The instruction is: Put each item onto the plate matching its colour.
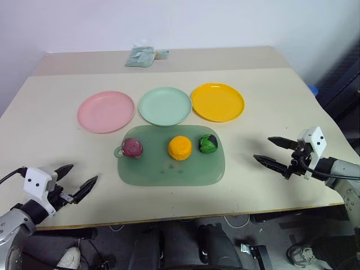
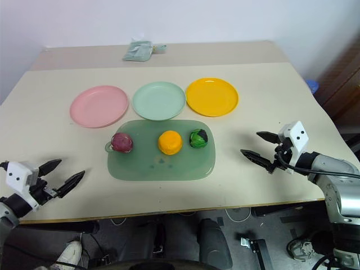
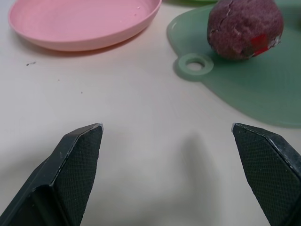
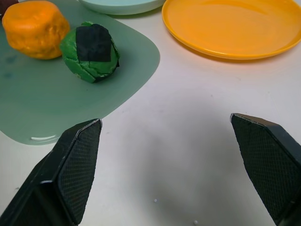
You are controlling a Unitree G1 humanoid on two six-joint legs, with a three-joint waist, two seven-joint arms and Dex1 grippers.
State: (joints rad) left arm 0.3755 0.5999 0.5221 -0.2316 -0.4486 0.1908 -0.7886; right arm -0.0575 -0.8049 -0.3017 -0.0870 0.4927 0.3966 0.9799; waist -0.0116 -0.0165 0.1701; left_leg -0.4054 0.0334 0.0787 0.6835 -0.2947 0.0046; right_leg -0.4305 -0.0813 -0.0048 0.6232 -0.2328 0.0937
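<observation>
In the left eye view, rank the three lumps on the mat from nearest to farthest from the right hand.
Measured from the right hand:
1. Green lump, at the mat's right end.
2. Orange lump, in the middle.
3. Maroon lump, at the left end by the ring tab.

beige table (image 1: 50, 112), white wall (image 1: 169, 22) (plain)

Plates (image 1: 106, 111) — pink, mint, yellow; lumps (image 1: 132, 147) — maroon, orange, green-black.
</observation>
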